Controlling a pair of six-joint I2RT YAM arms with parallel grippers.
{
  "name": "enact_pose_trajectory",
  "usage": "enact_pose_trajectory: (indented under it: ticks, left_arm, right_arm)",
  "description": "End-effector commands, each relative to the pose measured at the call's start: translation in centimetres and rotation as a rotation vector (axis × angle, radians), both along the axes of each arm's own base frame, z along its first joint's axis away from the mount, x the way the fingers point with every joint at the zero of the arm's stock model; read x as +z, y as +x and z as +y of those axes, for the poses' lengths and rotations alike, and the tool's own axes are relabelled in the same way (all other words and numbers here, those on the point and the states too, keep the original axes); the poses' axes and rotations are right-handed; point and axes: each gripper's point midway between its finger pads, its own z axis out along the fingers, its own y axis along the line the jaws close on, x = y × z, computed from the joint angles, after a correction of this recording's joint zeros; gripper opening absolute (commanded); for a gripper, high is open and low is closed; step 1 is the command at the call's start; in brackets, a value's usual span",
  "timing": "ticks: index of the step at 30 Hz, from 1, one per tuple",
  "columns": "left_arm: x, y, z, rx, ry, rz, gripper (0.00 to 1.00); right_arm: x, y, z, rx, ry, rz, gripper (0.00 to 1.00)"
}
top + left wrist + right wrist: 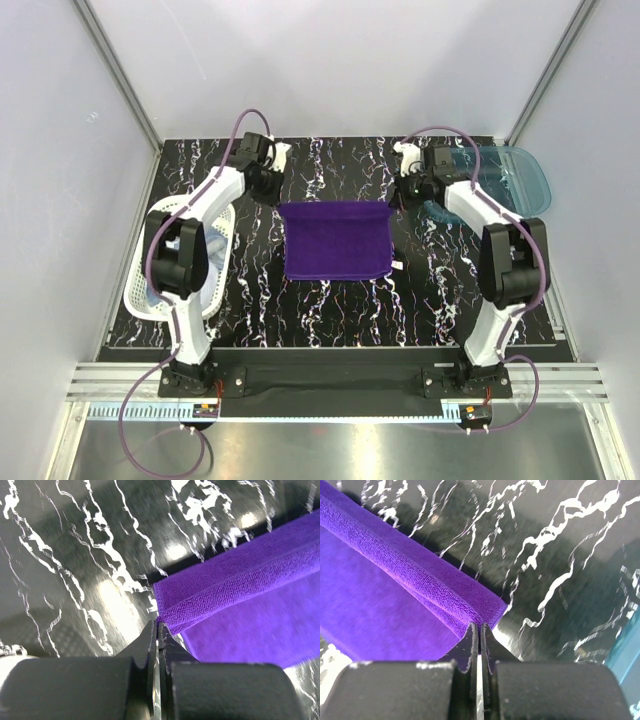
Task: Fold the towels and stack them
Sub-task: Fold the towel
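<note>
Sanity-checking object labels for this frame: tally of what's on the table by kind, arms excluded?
purple towel: 1
white perforated basket: 1
translucent teal bin: 1
Total: 3
Whatever is inside the basket is too hidden to count.

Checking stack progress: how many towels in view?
1. The purple towel sits mid-table, its far corners pinched by the left hand and right hand. Others may be hidden in the white basket under the left arm.
</note>
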Motion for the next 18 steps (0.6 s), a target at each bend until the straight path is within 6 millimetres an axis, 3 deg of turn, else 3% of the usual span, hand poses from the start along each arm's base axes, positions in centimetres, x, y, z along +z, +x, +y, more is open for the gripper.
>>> enact_pose_trajectory:
  ticks: [1,5,6,10,15,18]
  left_arm:
    - [3.6,-1.2,0.4,-0.008,-0.034,-0.073,0.00]
    - [4.1,-3.4,-0.5,-0.025,-0.068,-0.063,0.00]
    - [3.9,-3.9,-0.6,-0.028,-0.067,-0.057,0.00]
    - [0.8,-7.1,-0.5,0.001,-0.081,0.047,0.00]
    - [-1.2,-9.6,-1.0,0.007,-0.061,0.118,0.00]
    - [-2.3,-10.8,-0.6,0.034,-0.041,0.164,0.00]
  right_arm:
    - [3.0,-0.8,-0.5,-0.052,0.016,-0.067,0.00]
    - [2.6,-3.3,-0.3,-0.066,0.045,-0.034,0.00]
    - [1.6,-4.3,-0.3,-0.071,0.046,-0.007,0.00]
    - [0.9,-6.2,0.2,-0.114,0.102,0.037,0.00]
    - [0.5,-8.9,1.1,-0.141,0.135,0.082,0.00]
    - [-0.8,-10.3,1.2,-0.173,0.107,0.132,0.00]
